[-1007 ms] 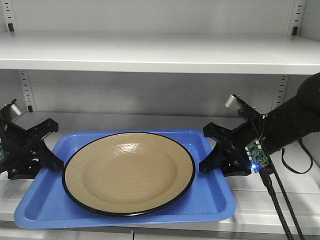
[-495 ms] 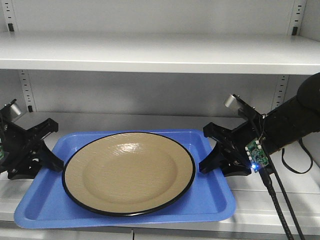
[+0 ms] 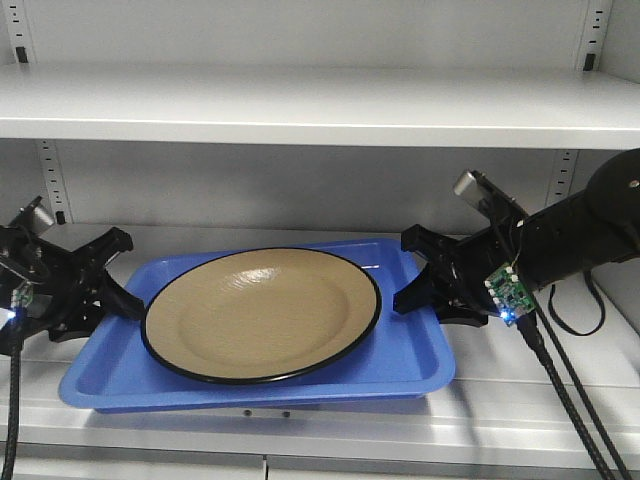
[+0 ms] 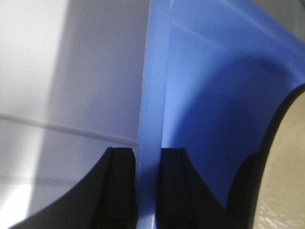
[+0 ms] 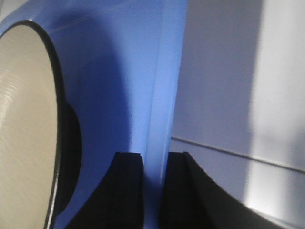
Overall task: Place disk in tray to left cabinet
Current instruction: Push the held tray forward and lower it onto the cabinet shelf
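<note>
While the light grey-white shelving cabinet (image 3: 320,105) fills the whole front view, its lower shelf (image 3: 560,420) runs across the bottom of the frame with the rectangular bright blue plastic tray (image 3: 420,350) at lower centre, the tray's near edge raised above the shelf surface. The large round tan plate with a thin black rim (image 3: 262,313) lies inside the tray, covering most of its floor. At centre right the black right gripper (image 3: 412,272) has its jaws clenched on the tray's right rim; at centre left the black left gripper (image 3: 122,272) grasps the left rim likewise, as both wrist views confirm
</note>
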